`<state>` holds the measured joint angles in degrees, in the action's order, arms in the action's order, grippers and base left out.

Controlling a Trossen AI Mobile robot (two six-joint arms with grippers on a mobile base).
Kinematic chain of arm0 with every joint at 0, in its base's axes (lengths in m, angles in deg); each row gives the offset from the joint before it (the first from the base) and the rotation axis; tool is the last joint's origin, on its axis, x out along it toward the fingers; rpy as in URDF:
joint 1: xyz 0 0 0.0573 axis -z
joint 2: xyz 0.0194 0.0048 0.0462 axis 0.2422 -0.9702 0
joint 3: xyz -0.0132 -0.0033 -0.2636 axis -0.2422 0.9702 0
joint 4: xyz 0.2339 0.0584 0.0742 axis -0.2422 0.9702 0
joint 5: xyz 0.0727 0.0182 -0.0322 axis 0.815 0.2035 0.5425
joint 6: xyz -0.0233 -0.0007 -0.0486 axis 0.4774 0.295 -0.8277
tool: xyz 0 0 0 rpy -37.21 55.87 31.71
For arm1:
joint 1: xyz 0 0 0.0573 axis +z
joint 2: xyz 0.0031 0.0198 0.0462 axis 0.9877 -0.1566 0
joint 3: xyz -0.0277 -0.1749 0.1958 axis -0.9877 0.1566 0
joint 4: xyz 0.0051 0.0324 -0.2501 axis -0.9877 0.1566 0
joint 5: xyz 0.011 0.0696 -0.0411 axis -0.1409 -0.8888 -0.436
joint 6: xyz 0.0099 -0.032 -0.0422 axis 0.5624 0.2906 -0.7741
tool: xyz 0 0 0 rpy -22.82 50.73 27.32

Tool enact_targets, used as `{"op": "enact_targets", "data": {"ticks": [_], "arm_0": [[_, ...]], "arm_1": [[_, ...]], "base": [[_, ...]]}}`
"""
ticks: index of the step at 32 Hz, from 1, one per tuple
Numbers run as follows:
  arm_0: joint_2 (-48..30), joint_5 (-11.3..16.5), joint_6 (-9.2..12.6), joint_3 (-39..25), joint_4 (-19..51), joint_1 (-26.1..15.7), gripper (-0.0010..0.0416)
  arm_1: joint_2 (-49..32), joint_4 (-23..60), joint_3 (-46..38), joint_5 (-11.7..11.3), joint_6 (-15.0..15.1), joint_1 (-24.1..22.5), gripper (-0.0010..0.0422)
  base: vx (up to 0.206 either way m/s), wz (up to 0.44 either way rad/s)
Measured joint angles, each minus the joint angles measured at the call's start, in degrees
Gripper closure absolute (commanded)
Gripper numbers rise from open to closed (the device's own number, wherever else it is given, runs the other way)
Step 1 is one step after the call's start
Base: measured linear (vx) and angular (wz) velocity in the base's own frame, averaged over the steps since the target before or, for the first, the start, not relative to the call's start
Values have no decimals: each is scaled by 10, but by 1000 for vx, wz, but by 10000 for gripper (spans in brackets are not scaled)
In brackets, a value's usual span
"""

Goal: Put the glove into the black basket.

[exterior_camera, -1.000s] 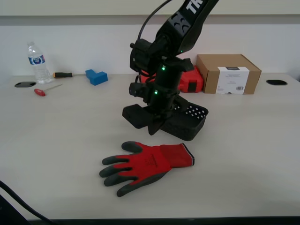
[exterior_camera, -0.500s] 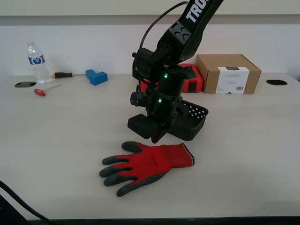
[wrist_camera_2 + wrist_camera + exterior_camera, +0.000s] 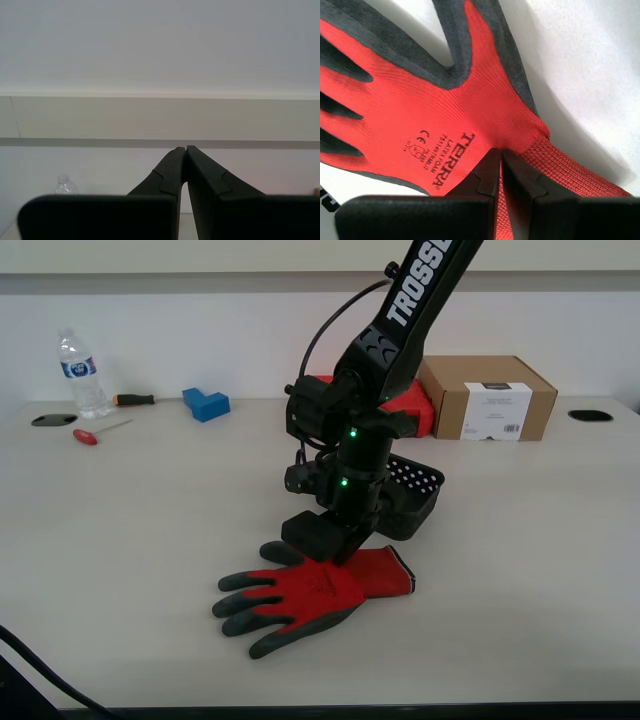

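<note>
The red glove (image 3: 310, 590) lies flat on the table with its dark grey fingers toward the exterior view's left and its cuff toward the right. My first gripper (image 3: 335, 558) points down onto the glove near the wrist. In the first wrist view its shut tips (image 3: 500, 152) rest at the red knit (image 3: 445, 115) just before the cuff, with no fabric seen pinched. The black basket (image 3: 415, 490) stands just behind the arm, partly hidden by it. My second gripper (image 3: 183, 150) is shut and empty, pointing at a wall; it does not show in the exterior view.
A brown cardboard box (image 3: 487, 397) and a red tool case (image 3: 410, 410) stand at the back. A water bottle (image 3: 80, 375), a blue block (image 3: 206, 403) and two screwdrivers (image 3: 135, 399) lie at the back left. The table's front edge is close below the glove.
My first gripper has come down and forward from in front of the basket onto the glove's wrist area. The glove and basket have not moved.
</note>
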<state>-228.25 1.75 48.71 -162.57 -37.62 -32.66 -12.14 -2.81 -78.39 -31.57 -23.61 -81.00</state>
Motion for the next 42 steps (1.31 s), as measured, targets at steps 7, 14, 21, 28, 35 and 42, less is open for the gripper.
{"op": "enact_targets", "data": {"ticks": [7,14,21,28,35,42], "arm_0": [[-1,-18,-10,1,-23,1,236],[-1,-54,-60,21,-54,1,146],[-1,-97,-90,39,-69,0,156],[-50,-87,-87,27,-78,-1,172],[-52,-70,-87,22,-71,-2,353],[-16,-77,-83,22,-57,9,351]], "arm_1": [[0,0,0,0,0,0,412],[0,0,0,0,0,0,412],[0,1,0,0,0,0,412],[0,0,0,0,0,0,412],[0,1,0,0,0,0,412],[0,5,0,0,0,0,412]], "base": [[0,0],[0,0],[0,0],[0,0],[0,0],[0,0]]}}
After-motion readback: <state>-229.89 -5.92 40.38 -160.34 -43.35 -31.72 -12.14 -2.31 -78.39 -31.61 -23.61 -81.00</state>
